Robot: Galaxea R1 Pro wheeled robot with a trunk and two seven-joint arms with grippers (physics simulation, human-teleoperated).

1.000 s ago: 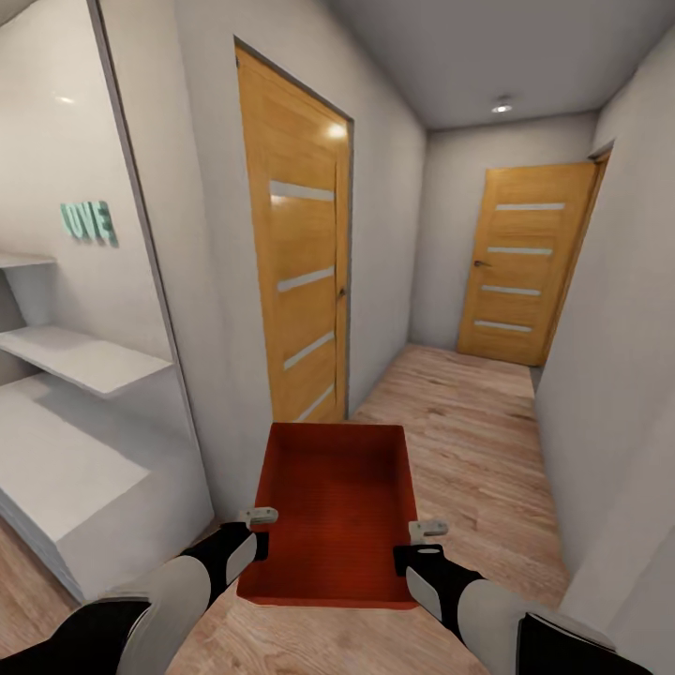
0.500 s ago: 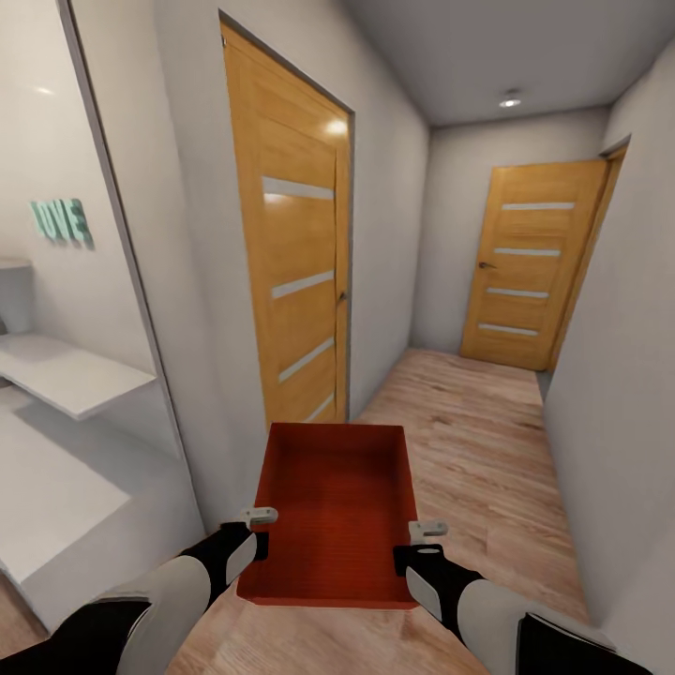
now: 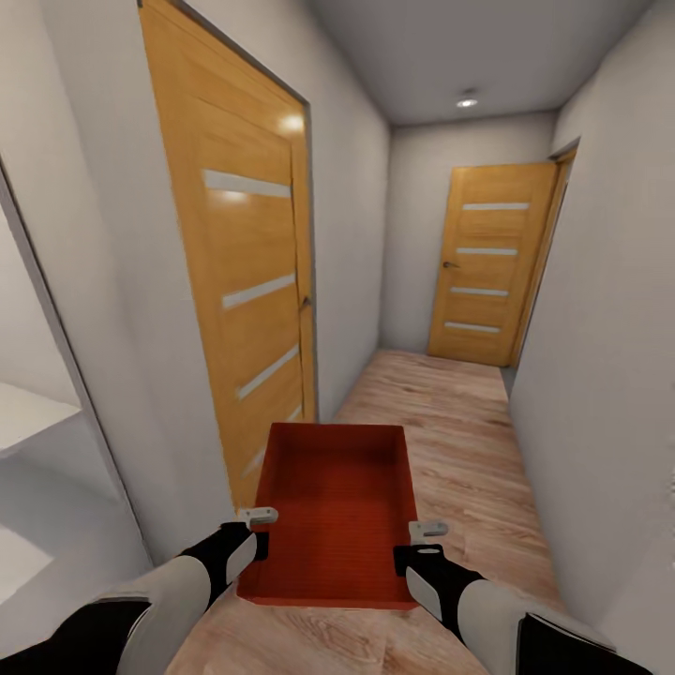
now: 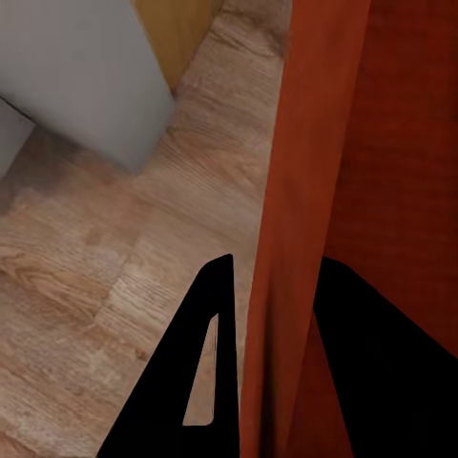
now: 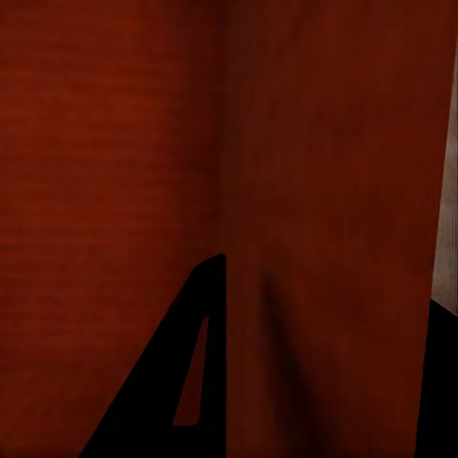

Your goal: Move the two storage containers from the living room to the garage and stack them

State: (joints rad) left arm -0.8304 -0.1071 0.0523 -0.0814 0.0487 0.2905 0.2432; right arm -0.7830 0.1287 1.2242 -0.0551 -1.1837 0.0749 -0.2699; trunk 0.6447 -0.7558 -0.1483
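meanwhile the view has swung right: the shelves at the left edge have slid partly out of frame, the teal letters fully, and the near door [image 3: 246, 291] looms larger. the bin [image 3: 333, 511] sits unchanged between both arms, above the plank floor [image 3: 469, 441] of a hallway. the left gripper [image 3: 260, 529] is clamped on its left wall, the right gripper [image 3: 424, 542] on its right wall. a far door [image 3: 487, 267] closes the corridor.

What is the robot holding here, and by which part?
The storage container, gripped by its two long side walls: left tool on one, right tool on the other.
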